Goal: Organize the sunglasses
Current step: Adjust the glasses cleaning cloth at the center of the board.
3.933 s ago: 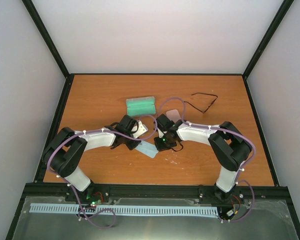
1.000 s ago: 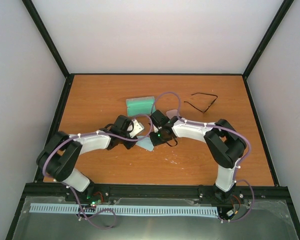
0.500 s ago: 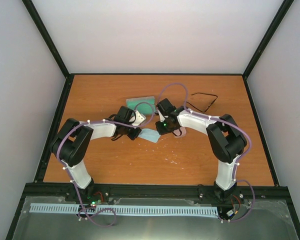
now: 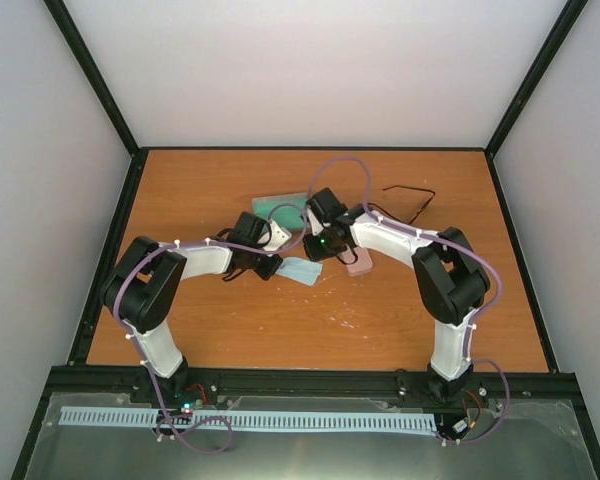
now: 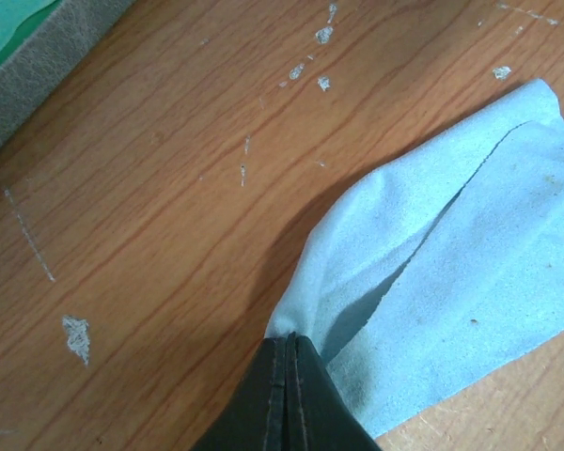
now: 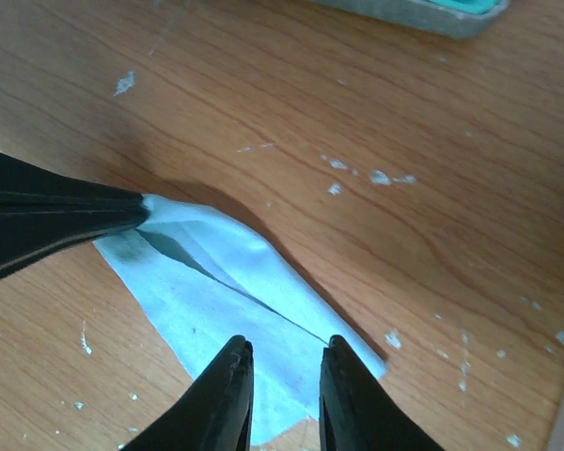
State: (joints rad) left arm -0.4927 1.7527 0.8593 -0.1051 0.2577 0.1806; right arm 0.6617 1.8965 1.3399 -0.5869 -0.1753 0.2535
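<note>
The sunglasses (image 4: 408,188), thin and black, lie at the back right of the table, away from both grippers. A folded light-blue cloth (image 4: 300,271) lies between the grippers. My left gripper (image 4: 276,266) is shut on one corner of the cloth (image 5: 451,235), as the left wrist view (image 5: 287,340) shows. My right gripper (image 6: 284,355) is open just above the cloth (image 6: 226,301), with nothing between its fingers; it is also in the top view (image 4: 308,256). The left gripper's fingers (image 6: 56,221) show in the right wrist view.
An open grey case with a green lining (image 4: 283,208) lies just behind the grippers and shows in both wrist views (image 5: 38,66) (image 6: 423,9). A pink oblong case (image 4: 359,263) lies under the right forearm. The wooden table (image 4: 230,320) has black rails at its edges.
</note>
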